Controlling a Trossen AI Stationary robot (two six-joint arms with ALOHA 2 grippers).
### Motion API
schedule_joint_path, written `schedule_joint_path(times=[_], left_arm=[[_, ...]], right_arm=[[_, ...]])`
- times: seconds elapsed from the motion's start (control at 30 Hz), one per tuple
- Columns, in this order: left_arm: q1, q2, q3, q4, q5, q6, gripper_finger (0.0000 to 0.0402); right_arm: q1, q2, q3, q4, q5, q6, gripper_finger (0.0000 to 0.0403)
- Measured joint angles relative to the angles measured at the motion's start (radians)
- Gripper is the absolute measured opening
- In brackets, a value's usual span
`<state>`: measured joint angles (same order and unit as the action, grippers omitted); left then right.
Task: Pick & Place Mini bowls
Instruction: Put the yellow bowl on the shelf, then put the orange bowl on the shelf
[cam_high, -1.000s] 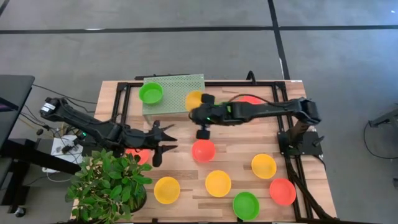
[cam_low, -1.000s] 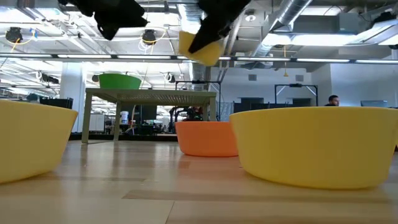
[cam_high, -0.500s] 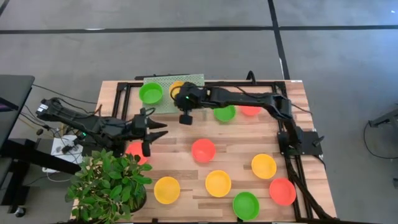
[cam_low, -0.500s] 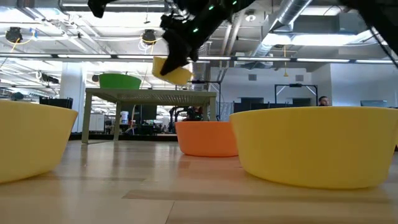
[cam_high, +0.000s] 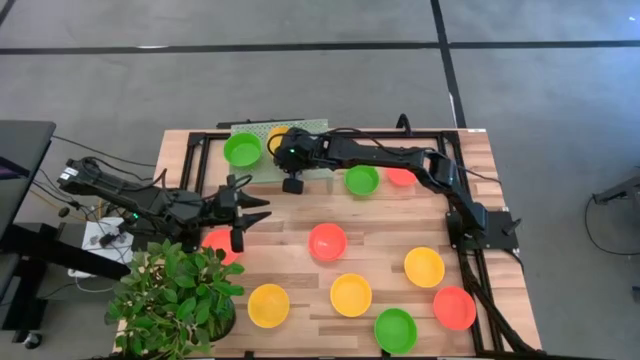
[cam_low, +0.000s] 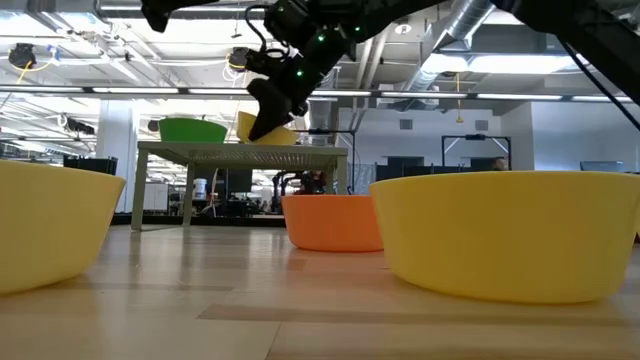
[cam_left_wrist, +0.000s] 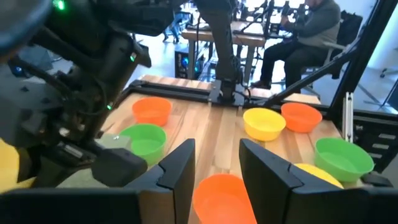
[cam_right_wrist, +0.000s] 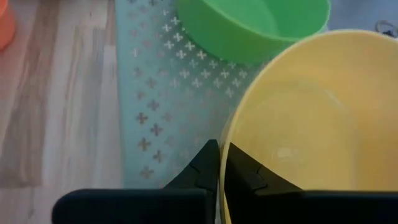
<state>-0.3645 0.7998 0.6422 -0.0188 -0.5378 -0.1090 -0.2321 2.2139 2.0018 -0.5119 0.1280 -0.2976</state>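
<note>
My right gripper (cam_high: 284, 143) reaches over the pale green mesh rack (cam_high: 310, 130) at the table's far left and is shut on a yellow mini bowl (cam_high: 276, 133) (cam_low: 266, 129) (cam_right_wrist: 311, 130). A green mini bowl (cam_high: 242, 150) (cam_right_wrist: 255, 25) sits on the rack beside it. My left gripper (cam_high: 247, 210) (cam_left_wrist: 214, 177) hovers open over the table's left part, above a red-orange bowl (cam_left_wrist: 224, 199) (cam_high: 215, 243). Several more green, yellow and red-orange bowls stand on the wooden table, such as a green one (cam_high: 361, 180) and a red one (cam_high: 327, 241). My right gripper pinches the yellow bowl's rim (cam_right_wrist: 229, 140), one finger inside the bowl and one outside. It comes slanting down from the table's right. The bowl is tilted over the rack top (cam_low: 240, 148); whether its lower edge touches the rack, I cannot tell.
A potted plant (cam_high: 175, 290) stands at the near left corner and covers part of the red-orange bowl. A black frame (cam_high: 200, 160) runs along the table's edges. Bowls crowd the near right part (cam_high: 424, 266); bare wood lies between the rack and the red bowl.
My right gripper has carried the yellow bowl from over the table's middle toward the far left, onto the rack area, and lowered it beside the green bowl. The bowl has tipped along the way. My left gripper has drawn back a little toward the table's left edge.
</note>
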Motion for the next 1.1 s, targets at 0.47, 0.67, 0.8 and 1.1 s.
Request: schedule_joint_path(times=[0.47,0.67,0.8,1.1], left_arm=[[0.0,0.002,0.0,0.0,-0.016,0.0,0.0127],[0.0,0.002,0.0,0.0,-0.02,-0.001,0.0127],[0.0,0.002,0.0,0.0,-0.02,-0.001,0.0127],[0.0,0.002,0.0,0.0,-0.02,-0.001,0.0127]], right_arm=[[-0.009,0.025,0.001,0.035,-0.001,-0.024,0.0096],[-0.003,0.025,0.01,0.051,0.0,-0.026,0.0146],[0.008,0.026,0.061,0.041,0.002,-0.034,0.0178],[0.075,0.025,0.353,-0.273,0.144,-0.122,0.0218]])
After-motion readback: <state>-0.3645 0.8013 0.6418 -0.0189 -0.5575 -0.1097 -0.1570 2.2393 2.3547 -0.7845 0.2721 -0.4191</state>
